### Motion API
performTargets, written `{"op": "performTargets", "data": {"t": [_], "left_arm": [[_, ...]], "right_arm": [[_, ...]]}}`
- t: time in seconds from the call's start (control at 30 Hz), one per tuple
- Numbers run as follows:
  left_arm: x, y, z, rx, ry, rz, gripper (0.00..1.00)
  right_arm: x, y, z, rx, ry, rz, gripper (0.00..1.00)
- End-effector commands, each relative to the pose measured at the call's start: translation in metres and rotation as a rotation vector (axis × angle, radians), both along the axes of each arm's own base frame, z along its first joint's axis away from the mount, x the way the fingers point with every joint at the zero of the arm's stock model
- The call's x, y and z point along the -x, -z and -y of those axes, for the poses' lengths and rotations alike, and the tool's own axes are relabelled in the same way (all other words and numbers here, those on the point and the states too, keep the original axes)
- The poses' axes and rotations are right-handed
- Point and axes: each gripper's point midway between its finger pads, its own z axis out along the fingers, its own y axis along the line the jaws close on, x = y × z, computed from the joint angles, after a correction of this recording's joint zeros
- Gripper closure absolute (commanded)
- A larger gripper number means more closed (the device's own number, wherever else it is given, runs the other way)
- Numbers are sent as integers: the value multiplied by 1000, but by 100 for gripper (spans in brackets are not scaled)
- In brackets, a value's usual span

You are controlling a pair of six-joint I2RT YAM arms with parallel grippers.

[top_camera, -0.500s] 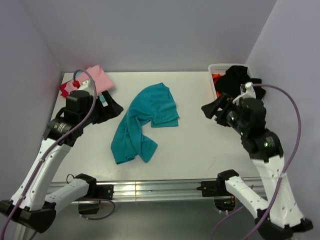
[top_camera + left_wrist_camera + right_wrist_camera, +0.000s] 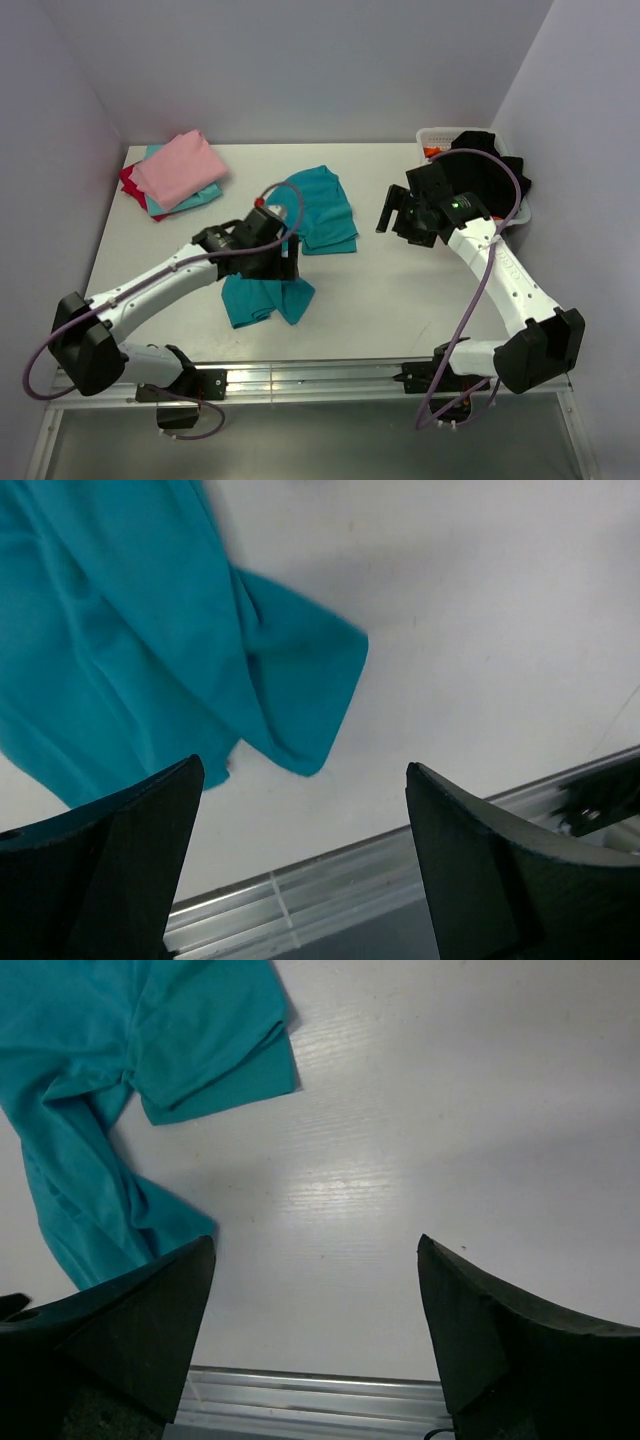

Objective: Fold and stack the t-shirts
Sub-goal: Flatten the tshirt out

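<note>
Pale lilac walls close in a white bench (image 2: 400, 290) on three sides, and an aluminium rail (image 2: 300, 378) runs along its near edge. The main teal t-shirt (image 2: 318, 205) lies crumpled and unfolded around the middle of the bench. Its broader part is toward the far side, and a narrower twisted length trails toward the near edge.

In the far left corner sits a stack of folded shirts. The pink t-shirt (image 2: 180, 165) is on top, a lighter teal t-shirt (image 2: 203, 198) shows beneath it, and a red t-shirt (image 2: 130, 181) peeks out at the left edge of the pile. A white mesh basket (image 2: 432, 133) stands in the far right corner, holding a black garment (image 2: 485, 172) and something orange (image 2: 431, 154).

The left arm stretches from the near left corner across the bench, and the left gripper (image 2: 284, 264) hangs over the near part of the teal shirt. In the left wrist view its fingers (image 2: 150, 840) stand wide apart with nothing between them. A loose corner of the teal cloth lies on the bench below the gap.

The right gripper (image 2: 395, 218) is poised over bare bench just right of the teal shirt and apart from it, between the shirt and the basket. In the right wrist view its fingers (image 2: 140, 1320) are also spread wide and hold nothing, with only white surface between them and the shirt off to the left.
</note>
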Motion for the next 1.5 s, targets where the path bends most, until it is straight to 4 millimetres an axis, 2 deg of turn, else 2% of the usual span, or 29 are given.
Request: {"op": "performTargets", "data": {"t": [0.0,0.03,0.2,0.3,0.4,0.47,0.53,0.6,0.67,0.8,0.97,1.07,1.17,1.37,1.47], "left_arm": [[20,28,5,-64,24,-44,12],[29,40,6,-65,15,-76,12],[47,48,13,-36,-65,-101,12],[44,51,20,28,-165,-125,11],[35,45,27,84,-298,-130,14],[32,44,17,74,-400,-122,14],[30,44,18,120,-496,-145,14],[32,57,17,121,-576,-176,14],[39,71,14,92,-598,-190,15],[57,100,24,87,-620,-245,16],[79,131,26,28,-631,-259,17],[77,147,27,26,-645,-252,19],[67,156,34,13,-640,-218,19],[57,162,43,-25,-638,-197,21],[60,164,36,-37,-655,-195,24]], "right_arm": [[-7,-17,-9,-53,1,54,13],[-5,-12,-8,-40,-4,29,13],[2,3,2,20,16,-35,13],[7,13,2,15,28,-68,14],[12,25,2,26,23,-119,15],[11,29,4,48,19,-135,15],[10,35,8,80,13,-154,16],[5,38,9,100,4,-157,16],[2,41,8,105,-6,-160,16],[-4,53,6,122,-23,-199,17],[-5,52,7,129,-42,-183,17],[-2,57,11,151,-56,-194,17],[2,58,14,164,-61,-201,17],[6,52,16,169,-67,-186,17],[9,55,17,167,-65,-193,17]]}}
